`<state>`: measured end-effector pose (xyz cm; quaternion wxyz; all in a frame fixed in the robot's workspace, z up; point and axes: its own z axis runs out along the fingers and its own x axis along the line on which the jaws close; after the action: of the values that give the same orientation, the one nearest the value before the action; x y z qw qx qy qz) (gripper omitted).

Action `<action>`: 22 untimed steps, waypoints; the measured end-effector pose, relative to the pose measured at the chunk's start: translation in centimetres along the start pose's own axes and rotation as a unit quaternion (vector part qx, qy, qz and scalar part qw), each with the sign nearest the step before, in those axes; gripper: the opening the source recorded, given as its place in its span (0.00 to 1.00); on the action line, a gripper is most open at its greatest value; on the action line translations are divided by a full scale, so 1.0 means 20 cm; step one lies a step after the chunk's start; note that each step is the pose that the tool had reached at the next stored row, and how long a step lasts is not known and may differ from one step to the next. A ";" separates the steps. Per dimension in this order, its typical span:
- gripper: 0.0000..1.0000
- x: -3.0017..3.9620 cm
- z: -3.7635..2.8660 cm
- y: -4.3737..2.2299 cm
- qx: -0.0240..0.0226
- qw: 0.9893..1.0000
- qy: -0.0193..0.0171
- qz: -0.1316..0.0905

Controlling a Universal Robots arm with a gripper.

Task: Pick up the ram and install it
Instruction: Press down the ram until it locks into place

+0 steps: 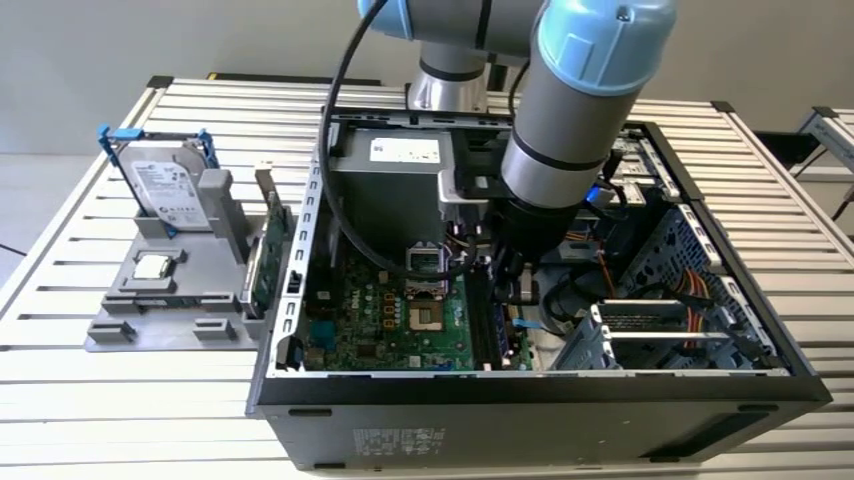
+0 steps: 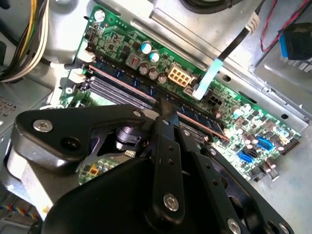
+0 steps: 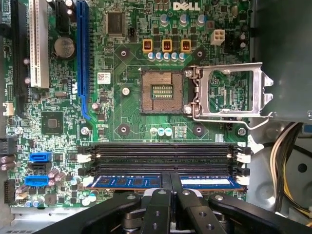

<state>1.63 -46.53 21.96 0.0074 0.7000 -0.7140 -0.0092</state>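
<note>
- Gripper [image 3: 170, 181]: lowered inside the open computer case [image 1: 747, 385]; fingers [image 3: 163, 183] closed on the ram [image 3: 131, 182] at its mid-length, probably so the stick stays level over its slot.
- Ram: blue-labelled stick, lengthwise along the memory slot nearest the motherboard edge; whether fully seated, cannot tell.
- Empty memory slots [image 3: 163, 153]: parallel, just beside the ram, between it and the processor socket [image 3: 162, 91]; white end latches [image 3: 84, 158] beyond the ram's ends.
- Processor socket: open, retaining frame [image 3: 229, 92] swung aside, well apart from the ram.
- Open room: little sideways, cables [image 3: 287, 161] and case wall past one ram end; free path judged straight up.
</note>
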 end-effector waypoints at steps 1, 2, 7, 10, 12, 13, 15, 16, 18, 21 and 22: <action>0.00 0.000 0.003 0.000 0.000 1.000 0.000 0.000; 0.00 0.000 0.004 -0.001 0.000 1.000 0.000 0.000; 0.00 -0.001 0.017 -0.002 0.000 1.000 0.001 0.000; 0.00 -0.001 0.018 -0.002 0.000 1.000 0.002 0.000; 0.00 -0.002 0.018 -0.002 0.000 1.000 0.002 0.000; 0.00 -0.003 0.013 -0.002 -0.001 1.000 0.002 0.000; 0.00 -0.002 -0.010 -0.002 0.000 1.000 -0.001 0.000; 0.00 -0.003 -0.028 -0.002 0.000 1.000 -0.002 0.000; 0.00 -0.001 -0.078 0.000 -0.001 1.000 -0.001 0.000; 0.00 -0.001 -0.147 0.002 -0.001 1.000 -0.001 0.000; 0.00 -0.001 -0.169 0.002 -0.001 1.000 0.000 0.000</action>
<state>1.67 -46.52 25.33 0.0077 0.7000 -0.7140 -0.0100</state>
